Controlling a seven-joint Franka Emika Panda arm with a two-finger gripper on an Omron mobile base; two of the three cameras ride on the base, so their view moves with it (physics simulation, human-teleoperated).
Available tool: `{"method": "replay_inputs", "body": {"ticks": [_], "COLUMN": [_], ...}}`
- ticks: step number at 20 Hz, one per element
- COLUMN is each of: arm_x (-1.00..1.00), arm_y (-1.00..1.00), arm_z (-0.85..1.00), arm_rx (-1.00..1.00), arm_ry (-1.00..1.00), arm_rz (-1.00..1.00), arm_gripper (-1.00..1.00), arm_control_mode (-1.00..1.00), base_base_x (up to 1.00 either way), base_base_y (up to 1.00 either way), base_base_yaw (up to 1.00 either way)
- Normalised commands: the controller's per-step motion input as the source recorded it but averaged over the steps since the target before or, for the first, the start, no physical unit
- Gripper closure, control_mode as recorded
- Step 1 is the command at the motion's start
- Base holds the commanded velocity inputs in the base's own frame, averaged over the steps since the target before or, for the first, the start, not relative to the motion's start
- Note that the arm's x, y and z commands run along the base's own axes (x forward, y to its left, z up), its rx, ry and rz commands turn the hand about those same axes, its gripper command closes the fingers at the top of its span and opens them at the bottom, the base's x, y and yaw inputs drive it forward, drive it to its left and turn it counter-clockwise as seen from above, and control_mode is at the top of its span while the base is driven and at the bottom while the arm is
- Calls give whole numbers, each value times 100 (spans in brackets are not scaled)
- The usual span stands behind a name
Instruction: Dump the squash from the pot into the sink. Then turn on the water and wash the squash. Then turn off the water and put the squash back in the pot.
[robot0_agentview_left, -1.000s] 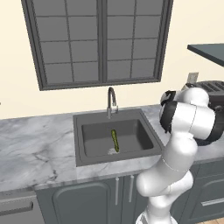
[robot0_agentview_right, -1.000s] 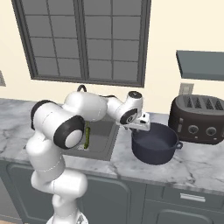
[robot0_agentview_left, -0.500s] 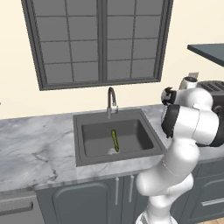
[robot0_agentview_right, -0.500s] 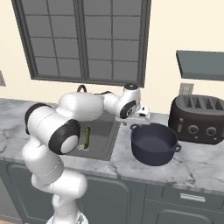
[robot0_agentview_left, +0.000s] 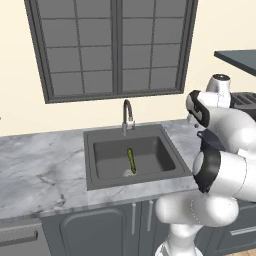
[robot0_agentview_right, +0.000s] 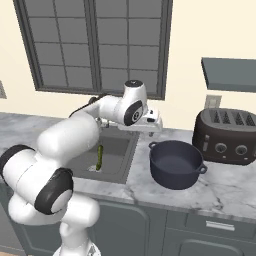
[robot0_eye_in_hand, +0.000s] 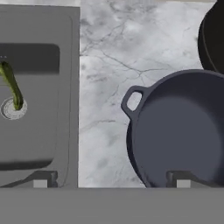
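Observation:
The slim green squash (robot0_agentview_left: 131, 160) lies in the dark grey sink (robot0_agentview_left: 137, 179), one end by the silver drain (robot0_eye_in_hand: 12, 109). In the hand view the squash (robot0_eye_in_hand: 10, 87) is at the left, inside the sink (robot0_eye_in_hand: 73, 87). The navy pot (robot0_agentview_right: 176, 164) stands upright and empty on the counter, right of the sink (robot0_agentview_right: 118, 150). My gripper (robot0_agentview_right: 151, 128) hovers above the counter between sink and pot, over the pot's left handle (robot0_eye_in_hand: 130, 103). The gripper (robot0_eye_in_hand: 109, 181) is open wide, with nothing between its fingertips (robot0_eye_in_hand: 178, 180). The squash (robot0_agentview_right: 99, 157) also shows past my arm.
A gooseneck faucet (robot0_agentview_left: 128, 115) stands behind the basin. A black toaster (robot0_agentview_right: 227, 136) sits right of the pot against the wall. Grey marble counter (robot0_agentview_left: 40, 170) stretches left of the sink, and a window is above it.
The gripper has opened, letting go of the pot's rim, and has risen a little up and left. The pot stays upright on the counter and the squash has not moved.

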Motion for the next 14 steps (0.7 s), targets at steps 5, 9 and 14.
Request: {"method": "replay_inputs", "body": {"ticks": [5, 9, 14], "arm_x": [-5, 3, 20], "arm_y": [74, 58, 33], "arm_z": [38, 7, -3], "arm_rx": [7, 10, 10], "arm_ry": [0, 0, 0], "arm_rz": [12, 11, 5], "arm_gripper": [-100, -100, -100], "arm_control_mode": [-100, -100, -100], "base_base_x": [0, 0, 0], "base_base_y": [0, 0, 0], "base_base_yaw": [0, 0, 0]}}
